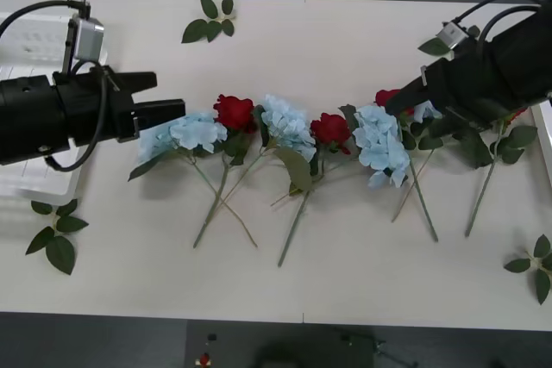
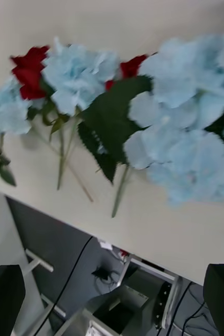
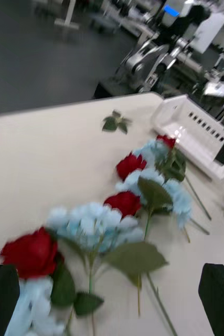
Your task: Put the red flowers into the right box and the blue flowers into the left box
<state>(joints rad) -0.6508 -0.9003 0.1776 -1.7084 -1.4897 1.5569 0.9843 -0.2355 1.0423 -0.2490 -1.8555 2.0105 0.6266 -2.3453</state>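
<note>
Red flowers (image 1: 234,112) and blue flowers (image 1: 287,124) lie mixed in a row across the table's middle, heads toward the far side. My left gripper (image 1: 168,95) hovers open at the row's left end, just beside the leftmost blue cluster (image 1: 185,134). My right gripper (image 1: 398,102) is open over the right part of the row, close to a red rose (image 1: 386,96) and a blue cluster (image 1: 382,144). The right wrist view has blue clusters (image 2: 195,142) close up. The left box (image 1: 26,180) sits under my left arm. The right box (image 1: 543,131) shows as a thin edge.
Loose green leaf sprigs lie at the far middle (image 1: 210,19), the near left (image 1: 56,234) and the near right (image 1: 535,265). Another rose (image 1: 517,114) is partly covered by my right arm. The front strip of the table is bare. Room equipment stands beyond the table.
</note>
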